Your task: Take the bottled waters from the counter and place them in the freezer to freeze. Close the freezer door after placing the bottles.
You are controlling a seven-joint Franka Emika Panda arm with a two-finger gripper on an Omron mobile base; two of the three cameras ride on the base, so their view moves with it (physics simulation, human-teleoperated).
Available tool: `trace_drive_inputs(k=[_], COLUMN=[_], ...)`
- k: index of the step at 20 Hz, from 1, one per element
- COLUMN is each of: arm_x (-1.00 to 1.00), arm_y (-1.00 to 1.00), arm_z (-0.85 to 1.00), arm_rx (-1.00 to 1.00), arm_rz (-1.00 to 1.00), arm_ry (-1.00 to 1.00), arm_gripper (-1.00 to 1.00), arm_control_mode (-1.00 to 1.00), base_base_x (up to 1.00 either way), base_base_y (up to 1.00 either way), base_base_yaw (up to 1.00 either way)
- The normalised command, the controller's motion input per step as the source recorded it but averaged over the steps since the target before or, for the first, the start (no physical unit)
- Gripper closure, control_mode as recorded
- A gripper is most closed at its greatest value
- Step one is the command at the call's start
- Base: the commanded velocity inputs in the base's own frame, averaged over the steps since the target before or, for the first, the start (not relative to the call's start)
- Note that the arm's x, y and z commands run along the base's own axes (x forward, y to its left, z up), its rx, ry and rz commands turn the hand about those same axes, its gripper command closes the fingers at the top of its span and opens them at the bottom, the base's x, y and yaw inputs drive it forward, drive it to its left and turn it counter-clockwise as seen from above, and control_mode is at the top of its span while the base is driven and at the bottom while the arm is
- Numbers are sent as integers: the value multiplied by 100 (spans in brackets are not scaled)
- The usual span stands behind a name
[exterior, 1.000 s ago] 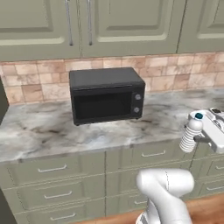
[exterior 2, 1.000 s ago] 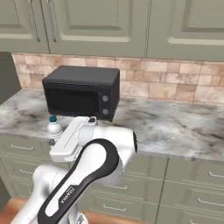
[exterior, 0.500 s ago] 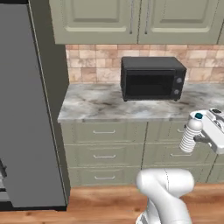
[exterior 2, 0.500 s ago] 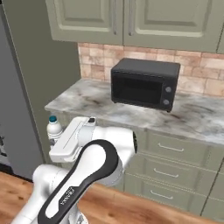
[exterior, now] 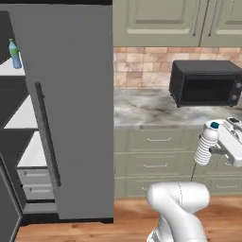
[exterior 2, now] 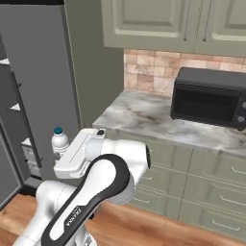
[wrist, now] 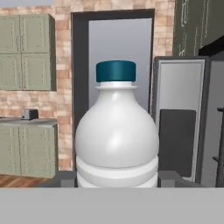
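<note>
One blue bottle (exterior: 14, 54) already stands on a freezer (exterior: 19, 142) shelf, the gripper (exterior: 215, 150) pinches the white bottle (exterior: 206, 144) beside the counter (exterior: 156, 111), and the door is open.

A whitish ribbed bottle (exterior: 206, 145) with a dark cap is held upright in the gripper (exterior: 218, 150) at right, below counter (exterior: 156, 113) level. 1 blue-tinted bottle (exterior: 14, 54) is seen standing on a white freezer shelf (exterior: 9, 70), beside the wide grey fridge door (exterior: 71, 108). A black microwave (exterior: 205, 84) is seen on the counter.
</note>
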Motion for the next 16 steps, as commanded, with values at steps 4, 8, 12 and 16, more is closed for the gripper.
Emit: trace_drive_inputs(k=[4,8,12,16], arm_x=[0,0,0,0], arm_y=[0,0,0,0], arm_z=[0,0,0,0], arm_rx=[0,0,0,0], arm_rz=[0,0,0,0], arm_ry=[0,0,0,0], arm_gripper=[100,100,100,100], arm_control_mode=[100,100,100,100], base_base_x=[3,7,5,31], base_base_y=[100,99,91,79], base_base_yaw=[0,-1,-9,-15])
